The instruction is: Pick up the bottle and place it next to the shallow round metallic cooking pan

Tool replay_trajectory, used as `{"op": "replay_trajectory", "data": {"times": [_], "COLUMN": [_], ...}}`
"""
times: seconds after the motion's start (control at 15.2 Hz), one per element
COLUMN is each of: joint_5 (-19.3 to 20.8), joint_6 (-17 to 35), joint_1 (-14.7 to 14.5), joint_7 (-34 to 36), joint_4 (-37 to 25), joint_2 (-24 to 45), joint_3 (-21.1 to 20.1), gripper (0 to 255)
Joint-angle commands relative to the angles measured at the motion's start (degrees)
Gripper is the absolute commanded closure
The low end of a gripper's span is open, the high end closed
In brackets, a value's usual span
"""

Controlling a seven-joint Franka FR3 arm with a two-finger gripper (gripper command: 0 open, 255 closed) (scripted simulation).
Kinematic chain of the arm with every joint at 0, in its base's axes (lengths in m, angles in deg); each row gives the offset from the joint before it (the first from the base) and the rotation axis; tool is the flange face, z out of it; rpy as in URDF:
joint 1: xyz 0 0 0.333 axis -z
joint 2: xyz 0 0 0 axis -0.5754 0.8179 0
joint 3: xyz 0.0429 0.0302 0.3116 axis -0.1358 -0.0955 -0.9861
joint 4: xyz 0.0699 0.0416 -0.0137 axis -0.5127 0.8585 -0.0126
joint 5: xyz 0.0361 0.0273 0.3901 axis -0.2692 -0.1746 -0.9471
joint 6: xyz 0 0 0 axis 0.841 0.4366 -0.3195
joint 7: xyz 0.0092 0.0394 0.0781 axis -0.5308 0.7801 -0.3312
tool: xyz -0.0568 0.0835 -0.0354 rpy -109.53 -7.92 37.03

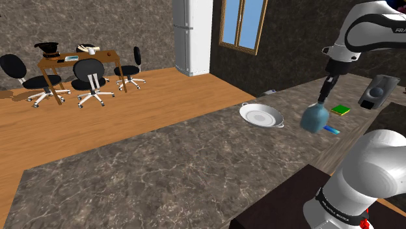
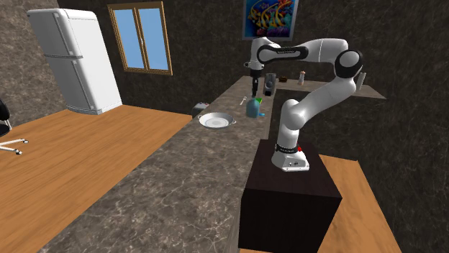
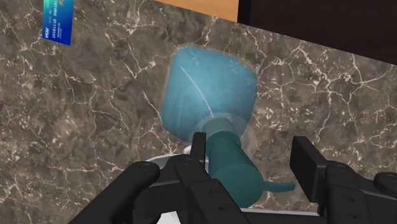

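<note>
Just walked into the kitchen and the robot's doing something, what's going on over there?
The white arm has its black gripper at the neck of a teal bottle over the marbled counter. The fingers are open on either side of the neck, one clear of it, so nothing is clamped. The bottle stands upright, just apart from the shallow round pan.

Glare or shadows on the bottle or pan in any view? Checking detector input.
Wrist view: one thin white glint across the teal bottle; the open gripper reads dark against it. Shoulder view: dim overall, and the pan is the brightest thing on the counter. Second exterior view: even light, no glare on the counter.
</note>
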Motion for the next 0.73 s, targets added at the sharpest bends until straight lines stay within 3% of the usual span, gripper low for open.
{"op": "replay_trajectory", "data": {"times": [0.0, 0.66], "joint_5": [0.55, 3.78], "joint_6": [1.52, 8.84], "joint_1": [0.16, 1.14], "joint_7": [0.26, 1.06], "joint_4": [1.54, 8.34], "joint_2": [-0.06, 0.42], "joint_3": [0.59, 4.15], "gripper": [255, 255]}}
